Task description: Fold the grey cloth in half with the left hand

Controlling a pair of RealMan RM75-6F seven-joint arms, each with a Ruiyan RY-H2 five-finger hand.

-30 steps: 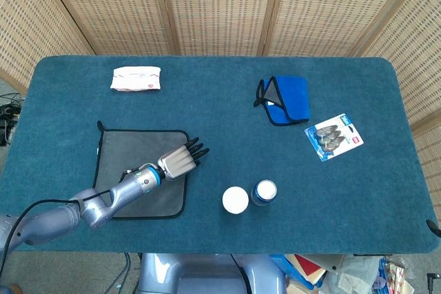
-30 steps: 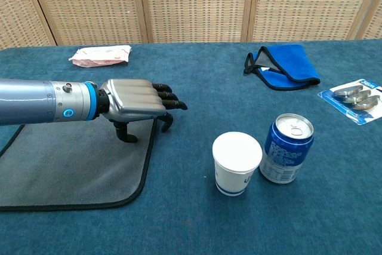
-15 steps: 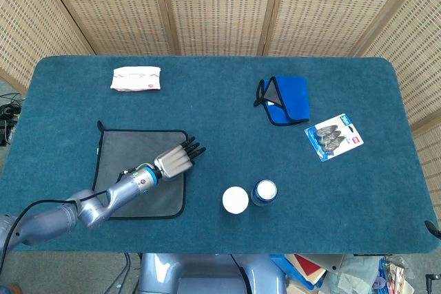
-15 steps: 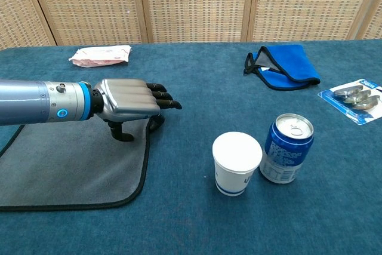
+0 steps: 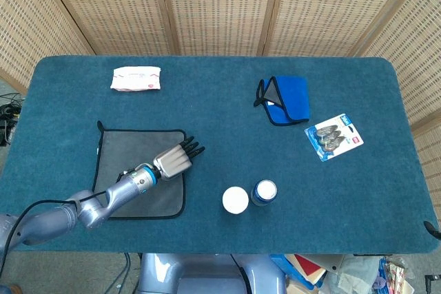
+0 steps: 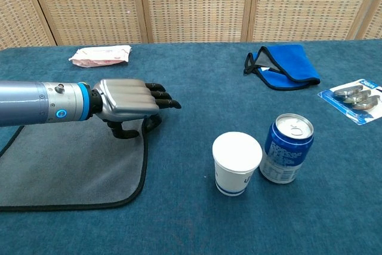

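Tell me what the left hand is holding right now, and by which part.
Cannot be told. The left hand is over the right edge of the grey cloth, fingers reaching past it, but whether the thumb underneath pinches the edge is hidden.

Dark teal carpet-like tabletop (image 5: 207, 108), rounded corners, fills most of both views. Behind it, folding woven-rattan screen panels (image 5: 217, 5) in light wooden frames (image 5: 270, 8). Even, bright light. Black cables (image 5: 5, 111) on floor at left edge.
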